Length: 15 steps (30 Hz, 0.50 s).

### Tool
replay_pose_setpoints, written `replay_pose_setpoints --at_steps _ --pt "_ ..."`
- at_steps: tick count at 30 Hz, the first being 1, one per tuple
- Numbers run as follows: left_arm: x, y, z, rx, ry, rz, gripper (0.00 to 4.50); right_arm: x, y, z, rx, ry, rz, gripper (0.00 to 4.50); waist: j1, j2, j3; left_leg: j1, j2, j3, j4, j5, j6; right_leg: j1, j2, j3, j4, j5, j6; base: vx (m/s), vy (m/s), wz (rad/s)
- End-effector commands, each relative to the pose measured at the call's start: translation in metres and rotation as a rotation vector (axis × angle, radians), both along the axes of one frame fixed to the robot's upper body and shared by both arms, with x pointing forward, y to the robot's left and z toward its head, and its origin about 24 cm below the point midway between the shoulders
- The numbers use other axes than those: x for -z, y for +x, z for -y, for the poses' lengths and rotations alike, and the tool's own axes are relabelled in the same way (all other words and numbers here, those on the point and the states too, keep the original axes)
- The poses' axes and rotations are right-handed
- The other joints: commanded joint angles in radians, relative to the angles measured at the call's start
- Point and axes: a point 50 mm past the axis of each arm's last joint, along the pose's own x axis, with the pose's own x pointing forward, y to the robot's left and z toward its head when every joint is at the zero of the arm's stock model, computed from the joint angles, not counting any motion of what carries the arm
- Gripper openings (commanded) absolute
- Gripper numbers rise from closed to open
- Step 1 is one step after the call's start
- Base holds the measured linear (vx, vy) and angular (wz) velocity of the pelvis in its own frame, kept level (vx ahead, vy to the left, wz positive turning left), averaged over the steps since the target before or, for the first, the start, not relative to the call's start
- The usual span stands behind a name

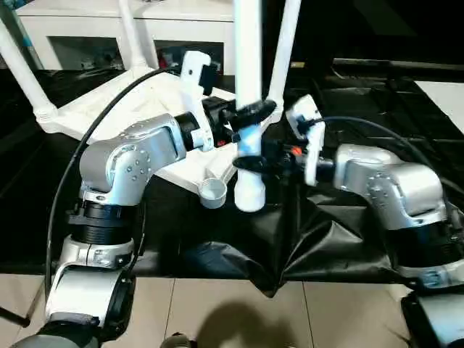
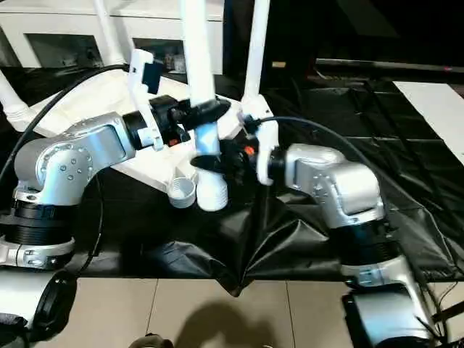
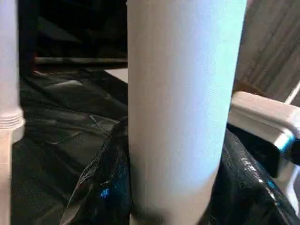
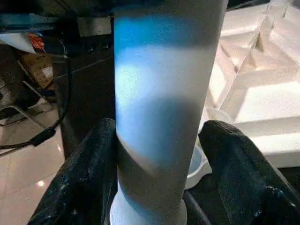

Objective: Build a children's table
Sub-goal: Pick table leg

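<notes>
At far left a finished leg [image 1: 22, 69] stands in its corner of the white tabletop [image 1: 109, 109], which lies upside down on a black plastic sheet [image 1: 341, 239] so its ribbed underside and round sockets face up for fitting; two more legs [image 1: 130, 32] rise behind. The left hand [image 1: 250, 114] is clamped on the fourth leg [image 1: 248, 58], holding it upright, probably to line it up. Its lower end hangs just beside the empty near-corner socket [image 1: 212, 192], not yet in it. The right hand [image 1: 255, 161] brackets the same white tube lower down, fingers [image 4: 239, 173] apart with a gap on one side, seemingly only steadying it.
</notes>
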Motion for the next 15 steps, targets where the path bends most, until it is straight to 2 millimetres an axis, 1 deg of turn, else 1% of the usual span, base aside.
replay_pose_setpoints --at_steps 1,5,15 --pt "-0.0048 -0.0066 0.0036 0.052 0.006 0.03 1.85 0.0031 -0.0016 -0.0004 0.0 -0.023 -0.026 2.94 0.002 -0.013 -0.083 0.015 0.009 0.002 -0.059 -0.14 -0.016 0.058 -0.051 0.039 -0.071 -0.183 -0.172 0.0 0.0 0.0" --pt "-0.0049 -0.008 0.0055 0.068 0.004 0.034 1.85 0.0057 -0.0018 -0.0032 -0.001 -0.022 -0.041 2.94 0.003 -0.013 -0.084 0.015 0.01 0.002 -0.059 -0.135 -0.018 0.057 -0.05 0.039 -0.069 -0.175 -0.177 0.0 0.0 0.0" --pt "-0.0058 -0.007 0.004 0.074 0.008 0.047 1.85 0.0083 -0.0031 -0.004 -0.017 -0.025 -0.075 2.94 0.004 -0.013 -0.084 0.016 0.009 0.002 -0.059 -0.135 -0.02 0.056 -0.05 0.039 -0.069 -0.173 -0.173 0.0 0.0 0.0"
